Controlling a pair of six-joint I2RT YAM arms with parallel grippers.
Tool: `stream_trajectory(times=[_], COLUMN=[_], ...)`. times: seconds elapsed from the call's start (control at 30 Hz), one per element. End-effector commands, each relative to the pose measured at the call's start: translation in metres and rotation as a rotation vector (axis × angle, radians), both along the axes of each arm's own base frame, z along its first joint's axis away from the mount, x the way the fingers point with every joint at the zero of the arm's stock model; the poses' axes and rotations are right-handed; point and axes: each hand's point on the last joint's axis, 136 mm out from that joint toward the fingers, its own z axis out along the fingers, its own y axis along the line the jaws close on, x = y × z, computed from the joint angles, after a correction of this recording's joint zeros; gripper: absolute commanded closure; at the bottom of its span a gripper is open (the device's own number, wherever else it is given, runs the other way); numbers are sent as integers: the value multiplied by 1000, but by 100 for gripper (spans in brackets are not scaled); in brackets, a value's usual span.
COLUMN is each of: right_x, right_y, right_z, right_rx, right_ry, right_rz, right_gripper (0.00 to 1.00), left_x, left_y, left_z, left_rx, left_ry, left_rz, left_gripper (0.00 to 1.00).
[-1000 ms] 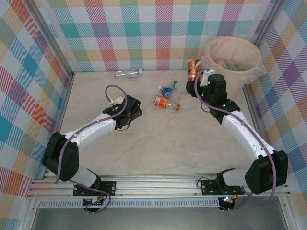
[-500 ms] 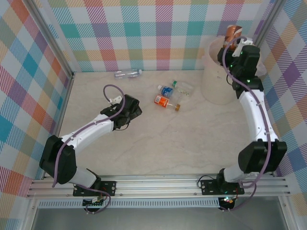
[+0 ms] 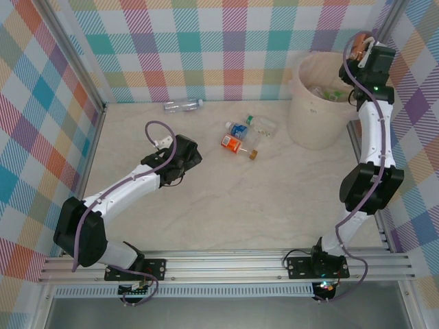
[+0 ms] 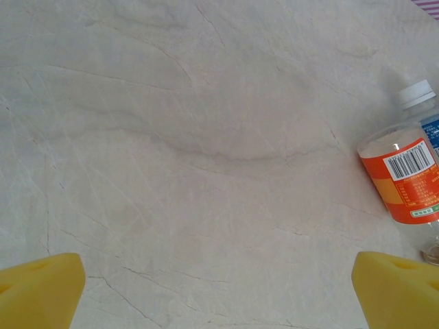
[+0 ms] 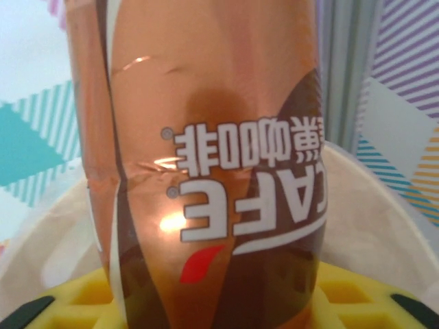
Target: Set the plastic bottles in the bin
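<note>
Plastic bottle (image 5: 212, 171) sits pinched in right fingers (image 5: 79, 305) over the bin (image 3: 312, 127), left fingers (image 4: 38, 288) spread.

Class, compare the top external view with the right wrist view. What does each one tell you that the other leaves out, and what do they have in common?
Top external: loose bottles lying on the table, among them an orange-labelled bottle and a blue-labelled bottle; the left arm; bottles in the bin.
Right wrist: the brown bottle close up, its label reading CAFE upside down, and yellow pads under it.
Shared: the brown bottle held in the right arm's jaws at the bin's rim.
</note>
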Motion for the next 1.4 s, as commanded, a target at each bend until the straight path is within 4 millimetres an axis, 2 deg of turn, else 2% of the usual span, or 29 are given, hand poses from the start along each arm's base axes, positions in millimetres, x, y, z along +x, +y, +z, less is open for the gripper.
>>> stream_trajectory(times=[0.0,0.07,0.17,0.4,0.57,0.73,0.9,1.03,1.2,1.3,1.37], right_x=[-4,-4,-7,-22,-30,-36,-45,-53,-68,-79,-90], right_y=[-22,-26,-28,-38,-26,9,51,90,152,189,219], right_z=[-6,-13,-16,-3,5,14,19,20,22,16,5], right_rx=[-64,-55,-43,-14,23,60,106,183,243,259,262], right_ry=[70,100,113,95,72,18,-26,-50,-63,-60,-45], right_rz=[-91,-106,-123,-225,-179,-44,90,207,384,494,600], right_gripper=[49,39,29,22,19,15,10,1,0,0,0], left_x=[-1,-1,-1,0,0,2,8,9,12,16,17], left_y=[11,11,10,9,7,7,-3,-10,-26,-40,-45], left_z=[2,1,0,-2,-4,-9,-11,-11,-5,-1,1], left_rx=[19,21,20,15,7,-1,-34,-67,-138,-186,-203], left_ry=[-10,-7,-4,-2,1,3,19,20,12,18,22], left_rz=[24,26,24,20,14,14,-9,-20,-76,-120,-133], left_gripper=[0,0,0,0,0,0,0,0,0,0,0])
